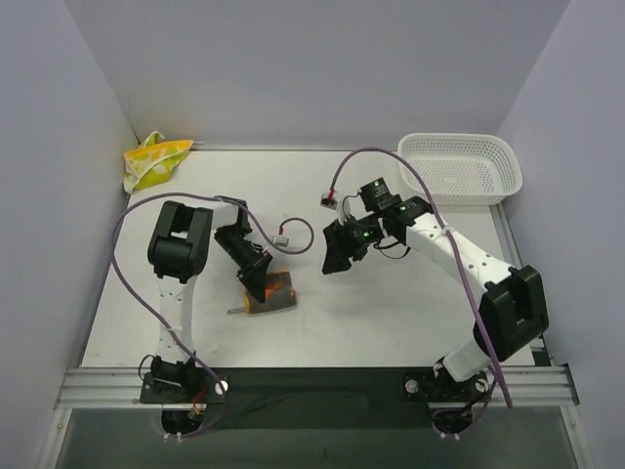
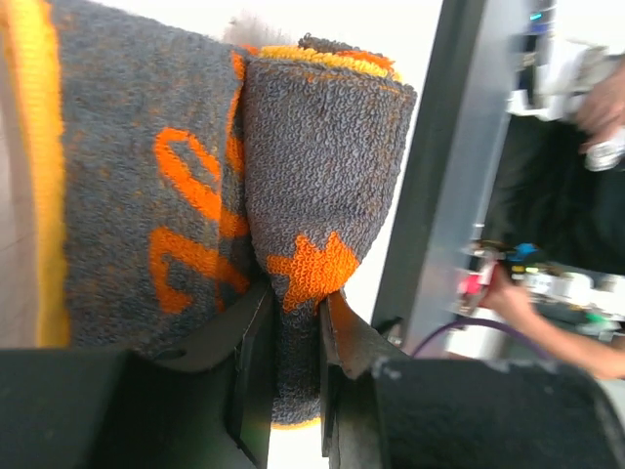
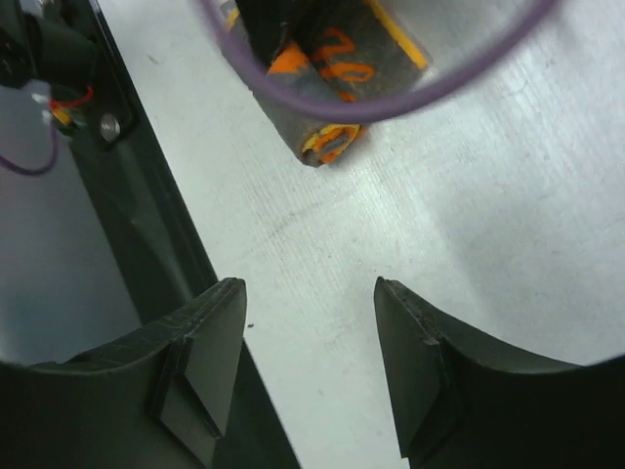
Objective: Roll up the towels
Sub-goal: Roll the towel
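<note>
**basket, table, rail, walls**

a white mesh basket sits upright in the far right corner of the pale grey table. a metal rail runs along the table's near edge. plain lilac walls close in the left, far and right edges.

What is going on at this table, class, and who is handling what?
The left claw is shut on a fold of the partly rolled grey towel. The right claw hangs open above the tabletop beside it, holding nothing. The yellow towel lies crumpled in the far left corner, untouched.
</note>
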`<state>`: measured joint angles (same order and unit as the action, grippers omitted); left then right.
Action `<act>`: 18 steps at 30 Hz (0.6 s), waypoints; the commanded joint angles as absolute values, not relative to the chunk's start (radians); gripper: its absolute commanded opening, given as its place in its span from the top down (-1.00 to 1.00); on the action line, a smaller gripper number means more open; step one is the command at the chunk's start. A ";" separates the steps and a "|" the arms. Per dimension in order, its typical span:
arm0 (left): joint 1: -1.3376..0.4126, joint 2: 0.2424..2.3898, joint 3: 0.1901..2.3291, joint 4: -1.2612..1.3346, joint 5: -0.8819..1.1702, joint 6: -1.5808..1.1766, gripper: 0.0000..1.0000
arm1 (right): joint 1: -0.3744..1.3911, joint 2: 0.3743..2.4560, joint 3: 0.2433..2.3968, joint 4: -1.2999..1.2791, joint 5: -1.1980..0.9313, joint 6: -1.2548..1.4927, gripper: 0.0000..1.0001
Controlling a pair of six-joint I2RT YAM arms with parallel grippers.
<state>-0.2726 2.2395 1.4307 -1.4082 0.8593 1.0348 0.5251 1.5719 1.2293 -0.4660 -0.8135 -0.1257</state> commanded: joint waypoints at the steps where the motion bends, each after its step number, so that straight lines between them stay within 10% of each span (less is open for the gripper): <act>1: -0.256 2.324 1.500 -1.471 0.775 1.172 0.70 | 0.673 1.485 1.239 -0.467 -0.648 -0.257 -0.12; 6: -0.258 2.371 1.526 -1.486 0.759 1.184 0.67 | 0.856 1.554 1.273 -0.442 -0.431 -0.373 -0.47; 7: -0.253 2.390 1.534 -1.496 0.762 1.189 0.67 | 0.905 1.568 1.284 -0.399 -0.385 -0.383 -0.81; 18: -0.252 2.413 1.577 -1.526 0.762 1.197 0.64 | 1.058 1.799 1.233 -0.069 -0.187 -0.604 -0.75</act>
<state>-0.2600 2.3730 1.5490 -1.5604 0.8726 1.0946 1.0626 1.7809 1.2594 -0.1860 -0.2531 -0.5251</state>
